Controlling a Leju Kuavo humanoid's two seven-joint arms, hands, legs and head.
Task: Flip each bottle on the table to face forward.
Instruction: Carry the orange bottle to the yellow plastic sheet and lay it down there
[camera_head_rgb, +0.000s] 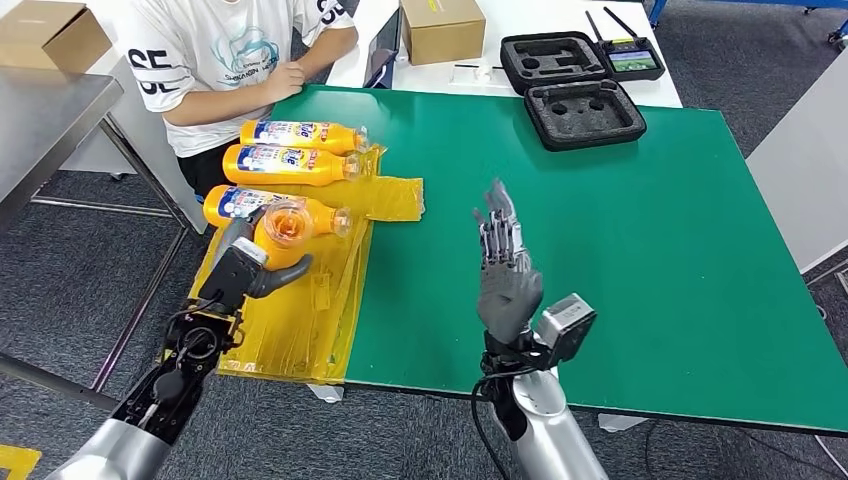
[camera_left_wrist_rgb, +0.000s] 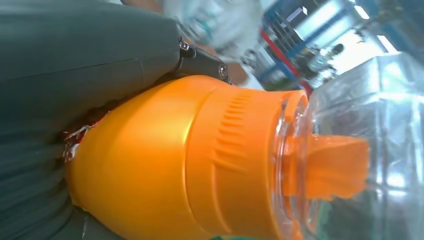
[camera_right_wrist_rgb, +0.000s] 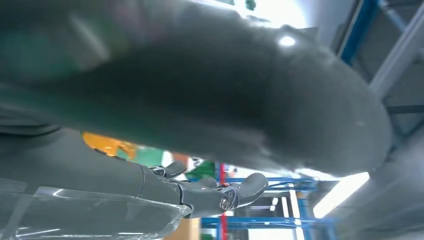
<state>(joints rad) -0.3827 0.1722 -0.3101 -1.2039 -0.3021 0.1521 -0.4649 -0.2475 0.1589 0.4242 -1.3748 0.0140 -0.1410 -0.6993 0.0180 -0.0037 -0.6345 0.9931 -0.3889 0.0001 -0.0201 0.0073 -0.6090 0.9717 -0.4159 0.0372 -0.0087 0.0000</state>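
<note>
At seven o'clock in the head view, nearest us, our left hand (camera_head_rgb: 243, 268) grips an orange bottle (camera_head_rgb: 284, 232) lifted above the yellow plastic sheet (camera_head_rgb: 300, 310), its clear cap turned toward the camera. The left wrist view shows the same held bottle (camera_left_wrist_rgb: 165, 165) close up, its smooth orange shoulder, ribbed collar and transparent cap sticking out from the grey hand (camera_left_wrist_rgb: 75, 65). At six o'clock our right hand (camera_head_rgb: 506, 270) stands raised over the green tabletop (camera_head_rgb: 640, 260), palm upright, fingers straight and spread, holding nothing; in the right wrist view its dark fingers (camera_right_wrist_rgb: 210, 192) stretch out beneath the thick grey thumb.

Just beyond the held bottle, toward ten o'clock, a second bottle (camera_head_rgb: 245, 203) lies on its side on the yellow sheet, label up, partly hidden by the one we hold. Farther on lie a third bottle (camera_head_rgb: 290, 164) and a fourth bottle (camera_head_rgb: 303, 134), side by side, caps pointing toward three o'clock. Behind them, at eleven o'clock, a person in a white shirt (camera_head_rgb: 220, 50) sits with forearms on the tabletop edge. At one o'clock rests an open black foam case (camera_head_rgb: 572, 88), with a cardboard box (camera_head_rgb: 442, 28) at twelve o'clock beyond it.
</note>
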